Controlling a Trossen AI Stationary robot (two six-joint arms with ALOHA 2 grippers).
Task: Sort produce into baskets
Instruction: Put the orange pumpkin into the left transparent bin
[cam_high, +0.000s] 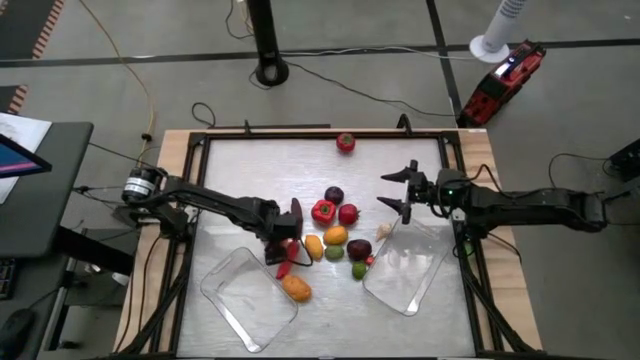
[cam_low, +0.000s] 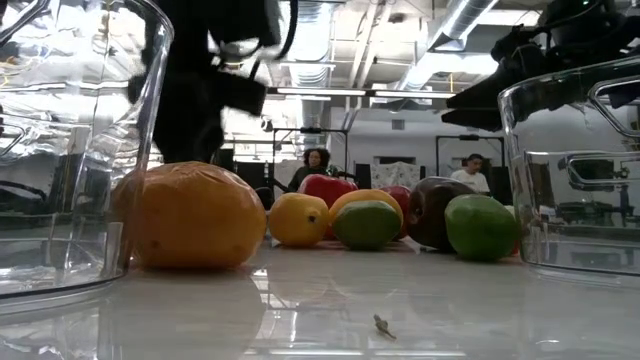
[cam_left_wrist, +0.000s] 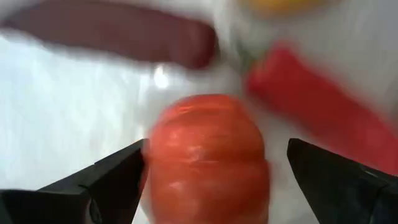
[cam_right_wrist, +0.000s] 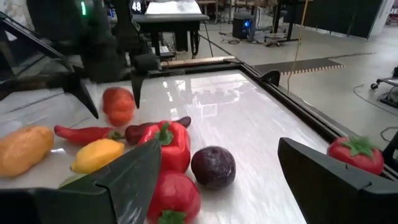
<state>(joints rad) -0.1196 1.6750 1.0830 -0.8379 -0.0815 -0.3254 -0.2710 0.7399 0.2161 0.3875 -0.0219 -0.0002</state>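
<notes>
The left gripper (cam_high: 289, 243) hung low over the pile of produce with its two dark fingers (cam_left_wrist: 112, 180) spread wide. A round, ribbed, orange-red tomato (cam_left_wrist: 205, 155) sat right between them, so the gripper looked ready to close on it, or it had just let go; the pictures could not say which. A long red chilli (cam_right_wrist: 84, 132) and a long dark purple vegetable (cam_right_wrist: 152, 129) lay just beside the tomato.

The right gripper (cam_high: 398, 190) waited near the other side of the pile, wide open too and holding nothing. It was likely kept out of the way while the left arm worked.

Most of the produce was bunched in the middle of the shiny white tabletop (cam_high: 260, 170): a red bell pepper (cam_high: 323, 211), a dark purple round fruit (cam_high: 334, 194), a yellow piece (cam_high: 314, 246) and a green lime (cam_high: 359, 269). One red tomato with a green top (cam_high: 345, 142) sat alone, well apart.

The left clear plastic basket (cam_high: 235, 295) was empty, with one orange piece (cam_high: 296, 289) lying outside it by its edge. The right clear plastic basket (cam_high: 415, 260) looked empty, so the sorting had barely begun.
</notes>
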